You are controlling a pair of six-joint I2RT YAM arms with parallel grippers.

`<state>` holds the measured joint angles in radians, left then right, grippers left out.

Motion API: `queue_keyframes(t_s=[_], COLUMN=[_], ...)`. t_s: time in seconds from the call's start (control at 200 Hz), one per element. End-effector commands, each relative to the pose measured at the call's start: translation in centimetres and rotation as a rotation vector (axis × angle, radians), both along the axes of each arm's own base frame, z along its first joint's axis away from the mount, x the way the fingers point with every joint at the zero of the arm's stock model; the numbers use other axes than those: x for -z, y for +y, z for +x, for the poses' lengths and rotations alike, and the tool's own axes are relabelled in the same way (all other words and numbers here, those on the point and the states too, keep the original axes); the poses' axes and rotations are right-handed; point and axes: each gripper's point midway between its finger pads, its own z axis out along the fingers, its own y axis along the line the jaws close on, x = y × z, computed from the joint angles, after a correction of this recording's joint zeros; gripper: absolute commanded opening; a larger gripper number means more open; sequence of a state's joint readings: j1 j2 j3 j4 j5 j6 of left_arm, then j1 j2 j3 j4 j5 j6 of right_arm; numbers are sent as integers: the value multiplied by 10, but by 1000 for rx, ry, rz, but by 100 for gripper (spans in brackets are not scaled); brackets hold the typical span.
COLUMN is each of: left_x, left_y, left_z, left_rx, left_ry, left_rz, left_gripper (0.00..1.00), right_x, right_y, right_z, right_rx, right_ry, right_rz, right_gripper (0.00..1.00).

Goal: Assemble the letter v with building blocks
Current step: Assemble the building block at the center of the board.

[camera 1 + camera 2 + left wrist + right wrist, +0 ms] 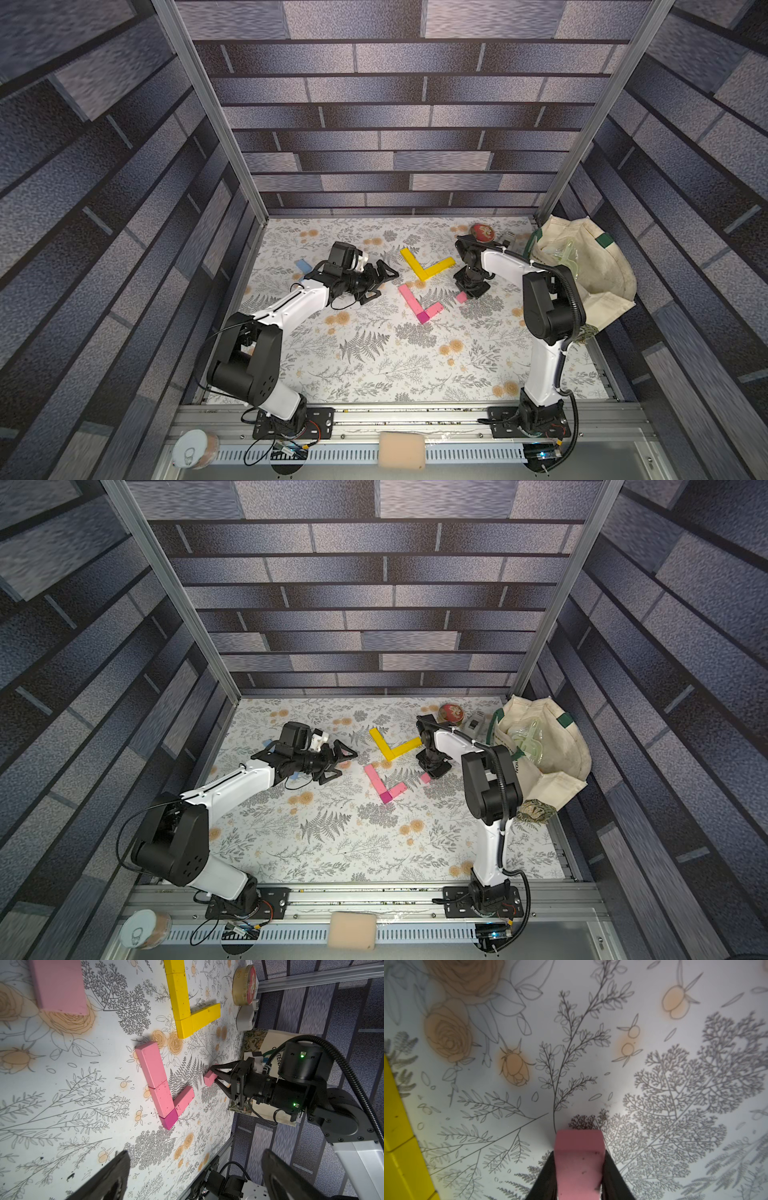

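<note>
While the right tool (579, 1154) pinched a small light pink matte brick (579, 1169) between its tips, down close to the floral-printed tabletop (374, 365), a V of light pink bricks (409, 297) joined at a small magenta cube (423, 318) lay just beside it, a V of yellow bricks (424, 268) lay farther back, and the left tool (384, 284) hung spread wide across from them.

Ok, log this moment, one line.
right jaws: shut on pink block | left jaws: open | pink V: one stroke short | yellow V: laid
</note>
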<state>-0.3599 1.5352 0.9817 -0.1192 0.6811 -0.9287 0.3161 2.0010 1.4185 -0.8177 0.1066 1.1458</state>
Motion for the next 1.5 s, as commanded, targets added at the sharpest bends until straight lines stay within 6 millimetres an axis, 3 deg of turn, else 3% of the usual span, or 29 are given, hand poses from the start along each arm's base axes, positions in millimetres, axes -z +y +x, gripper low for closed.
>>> queue_keyframes(t_s=[0.0,0.145,0.175,0.892,1.498], left_x=[-4,-4,-4,-5,-3], left_y=[2,2,2,4,3], left_z=[-4,-3,-3,-5,-6], left_rx=[1,-2,-1,2,1], left_ry=[-7,-3,-4,-5,4], left_rz=[-9,-16,-16,-9,-13], left_gripper=[100,100,100,100,100], right_x=[2,4,16,28,37], right_y=[3,10,11,47,57], right_z=[-9,-11,-15,-18,-32], right_rx=[25,26,27,17,17], right_ry=[45,46,79,89,116], right_rz=[-6,6,-3,37,36], right_gripper=[31,32,32,34,35])
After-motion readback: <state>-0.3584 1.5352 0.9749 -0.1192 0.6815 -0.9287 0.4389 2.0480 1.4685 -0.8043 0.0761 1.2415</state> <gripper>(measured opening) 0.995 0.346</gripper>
